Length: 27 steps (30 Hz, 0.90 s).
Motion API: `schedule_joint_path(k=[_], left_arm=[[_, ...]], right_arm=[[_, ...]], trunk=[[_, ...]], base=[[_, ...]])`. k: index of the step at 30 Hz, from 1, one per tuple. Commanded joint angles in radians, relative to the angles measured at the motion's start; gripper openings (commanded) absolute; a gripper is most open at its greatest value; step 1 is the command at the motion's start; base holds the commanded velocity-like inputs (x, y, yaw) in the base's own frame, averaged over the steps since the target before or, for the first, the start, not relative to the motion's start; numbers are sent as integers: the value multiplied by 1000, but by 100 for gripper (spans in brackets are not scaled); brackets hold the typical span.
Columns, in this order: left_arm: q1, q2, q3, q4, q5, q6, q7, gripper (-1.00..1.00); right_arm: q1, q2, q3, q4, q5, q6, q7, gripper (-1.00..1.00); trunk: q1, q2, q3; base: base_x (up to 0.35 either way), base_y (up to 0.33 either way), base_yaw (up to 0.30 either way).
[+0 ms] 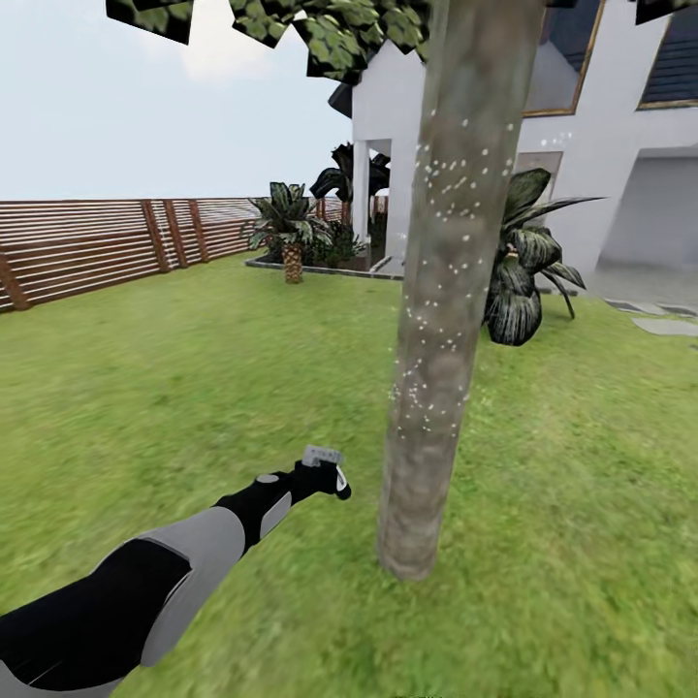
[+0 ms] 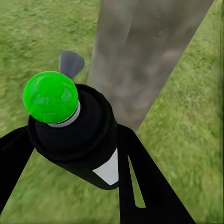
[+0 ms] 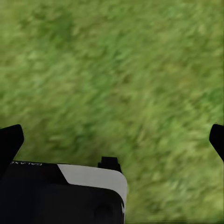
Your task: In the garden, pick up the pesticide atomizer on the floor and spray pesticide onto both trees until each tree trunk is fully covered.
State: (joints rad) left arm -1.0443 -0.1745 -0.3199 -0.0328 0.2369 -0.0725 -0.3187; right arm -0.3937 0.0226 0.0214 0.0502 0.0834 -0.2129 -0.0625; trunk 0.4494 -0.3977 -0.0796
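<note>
We've got the left gripper clamped on the spray bottle, low centre-left of the head view, just beside the speckled tree trunk; right gripper fingers spread apart over grass.

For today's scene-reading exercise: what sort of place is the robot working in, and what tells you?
A house's back garden, most likely: a grass lawn, a brown slatted wooden fence along its edge, and a white house behind the tree trunk.

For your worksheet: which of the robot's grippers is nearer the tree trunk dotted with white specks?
Left. The left gripper holds the pesticide atomizer just beside the lower tree trunk. The right gripper hangs over grass, open, with no trunk ahead of it.
</note>
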Motion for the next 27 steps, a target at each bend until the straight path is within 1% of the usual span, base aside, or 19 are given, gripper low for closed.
schedule_joint_path(k=[1,19,27], left_arm=[[-2,0,-8,2,10,-5,-3,-100],[-2,0,-8,2,10,-4,-3,-100],[-1,0,-8,2,10,-4,-3,-100]], right_arm=[[-3,0,2,5,9,-6,-7,100],[-2,0,2,6,9,-6,-6,100],[-2,0,2,6,10,-5,-5,100]], trunk=[[1,-2,-2],[1,-2,-2],[1,-2,-2]], base=[[8,346,-299],[2,348,-300],[61,350,-300]])
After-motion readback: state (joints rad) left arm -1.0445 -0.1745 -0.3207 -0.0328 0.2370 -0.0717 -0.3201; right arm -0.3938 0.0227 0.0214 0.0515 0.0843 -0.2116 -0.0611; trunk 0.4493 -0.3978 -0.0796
